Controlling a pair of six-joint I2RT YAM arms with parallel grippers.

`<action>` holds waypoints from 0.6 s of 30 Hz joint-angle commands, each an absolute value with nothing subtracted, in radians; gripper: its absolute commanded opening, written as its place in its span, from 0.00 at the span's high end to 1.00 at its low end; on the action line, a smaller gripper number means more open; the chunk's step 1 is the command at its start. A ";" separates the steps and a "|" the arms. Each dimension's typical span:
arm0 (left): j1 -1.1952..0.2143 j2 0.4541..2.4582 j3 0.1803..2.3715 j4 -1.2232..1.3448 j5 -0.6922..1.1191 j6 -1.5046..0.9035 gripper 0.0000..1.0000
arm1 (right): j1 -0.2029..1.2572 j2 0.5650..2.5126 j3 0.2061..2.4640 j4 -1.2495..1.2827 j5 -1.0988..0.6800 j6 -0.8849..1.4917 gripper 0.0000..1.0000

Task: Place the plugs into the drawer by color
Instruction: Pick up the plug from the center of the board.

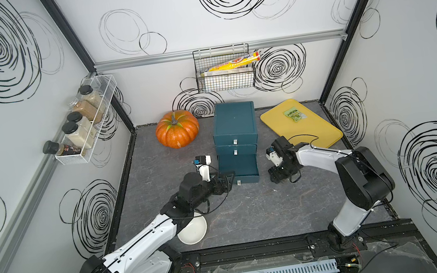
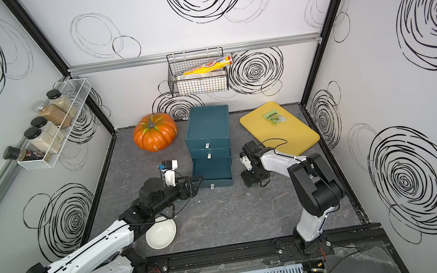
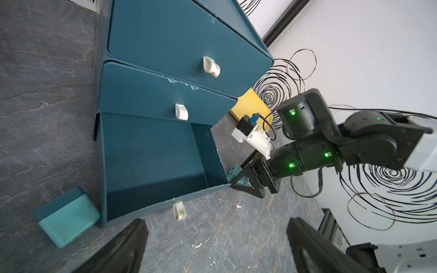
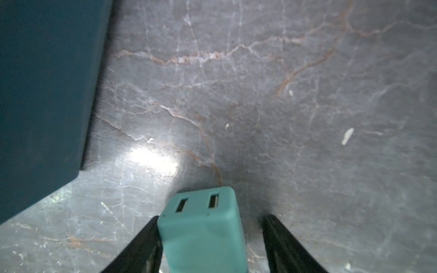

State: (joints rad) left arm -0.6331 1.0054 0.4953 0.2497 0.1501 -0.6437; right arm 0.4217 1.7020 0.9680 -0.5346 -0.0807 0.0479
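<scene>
Teal plug (image 4: 203, 231) — within right gripper (image 4: 211, 218), jaws apart

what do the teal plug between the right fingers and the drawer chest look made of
Teal plug: likely moulded plastic, matte; rounded corners, even colour, two crisp slots.
Drawer chest: probably plastic or painted board, satin; smooth fronts, soft sheen, whitish scuffs along the edges.

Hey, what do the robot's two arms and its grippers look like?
The left arm and right arm have smooth white shells between chunky black joints, with thin black cables looping alongside. Each wrist carries a white bracket holding a small black camera with a blue connector. The left gripper and right gripper are black, built from open triangular frames. Small green lights glow on the right arm.
</scene>
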 commanded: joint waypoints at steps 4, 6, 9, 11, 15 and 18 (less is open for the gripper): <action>-0.631 0.979 0.473 0.299 0.165 -0.648 0.01 | 0.445 1.747 0.971 -0.595 -0.071 0.050 0.44; -0.632 0.971 0.471 0.295 0.156 -0.644 0.01 | 0.445 1.754 0.974 -0.601 -0.081 0.052 0.52; -0.632 0.963 0.466 0.294 0.145 -0.642 0.01 | 0.445 1.756 0.974 -0.592 -0.100 0.064 0.69; -0.632 0.962 0.461 0.299 0.147 -0.643 0.01 | 0.445 1.739 0.972 -0.571 -0.154 0.066 0.81; -0.631 0.966 0.459 0.304 0.154 -0.643 0.01 | 0.443 1.680 0.968 -0.536 -0.220 0.088 0.94; -0.630 0.967 0.445 0.348 0.197 -0.653 0.01 | 0.443 1.576 0.948 -0.495 -0.269 0.110 0.95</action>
